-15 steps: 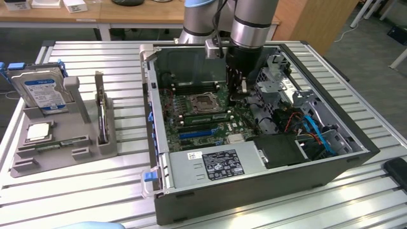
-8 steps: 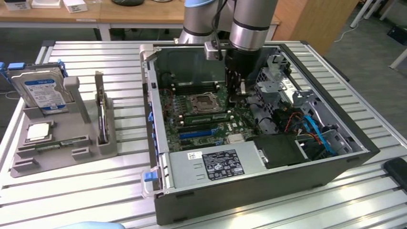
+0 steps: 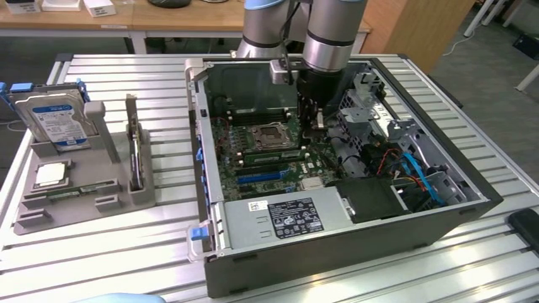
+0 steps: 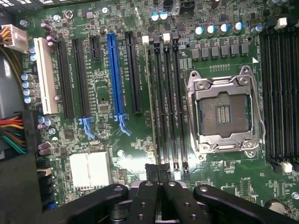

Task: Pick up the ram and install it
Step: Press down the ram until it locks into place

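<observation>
The ram [image 3: 77,189] is a thin green stick with small dark chips. It stands in a memory slot beside the processor socket; another stick lies flat in a groove of the grey holder tray [image 3: 126,201] at the exterior view's left, outside the computer. My gripper [image 3: 319,123] hangs inside the open computer case [image 3: 337,249], at one end of the ram, over the motherboard beside the processor socket [image 3: 271,134]. In the wrist view the gripper [image 4: 156,181] is shut with nothing between its black fingers [image 4: 145,196]. It hovers over one end of the long black memory slots [image 4: 167,102] next to the socket [image 4: 223,112].
The tray also carries an upright hard drive [image 3: 57,121], a dark expansion card [image 3: 133,148] and a square silver chip [image 3: 52,174]. Inside the case lie the power supply [image 3: 286,218], drive cage [image 3: 370,107] and cables [image 3: 413,173]. The case walls close in around the arm.
</observation>
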Tool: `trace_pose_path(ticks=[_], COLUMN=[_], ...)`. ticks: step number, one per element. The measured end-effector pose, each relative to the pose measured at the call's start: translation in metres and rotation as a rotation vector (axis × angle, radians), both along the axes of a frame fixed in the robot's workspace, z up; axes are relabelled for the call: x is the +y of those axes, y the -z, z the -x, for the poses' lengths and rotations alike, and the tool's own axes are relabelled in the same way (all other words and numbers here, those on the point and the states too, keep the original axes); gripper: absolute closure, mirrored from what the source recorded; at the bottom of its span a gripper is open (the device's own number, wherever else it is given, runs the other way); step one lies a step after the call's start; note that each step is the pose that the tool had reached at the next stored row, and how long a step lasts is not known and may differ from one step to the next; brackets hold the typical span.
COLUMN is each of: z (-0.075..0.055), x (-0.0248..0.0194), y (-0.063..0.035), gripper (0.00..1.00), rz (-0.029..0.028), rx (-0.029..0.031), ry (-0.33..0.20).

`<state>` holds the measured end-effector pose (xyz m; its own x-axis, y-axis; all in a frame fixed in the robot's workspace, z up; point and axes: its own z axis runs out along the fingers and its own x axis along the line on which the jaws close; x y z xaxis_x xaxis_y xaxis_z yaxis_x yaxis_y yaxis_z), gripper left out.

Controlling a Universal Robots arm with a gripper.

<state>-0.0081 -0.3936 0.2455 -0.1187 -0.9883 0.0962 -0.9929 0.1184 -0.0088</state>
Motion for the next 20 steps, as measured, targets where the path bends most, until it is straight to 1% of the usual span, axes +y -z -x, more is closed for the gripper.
trace_pose_path(ticks=[20], z=[0.0], x=[0.0], y=[0.0115], gripper=[0.9], rz=[-0.0001], rx=[-0.0011], ry=[-0.001])
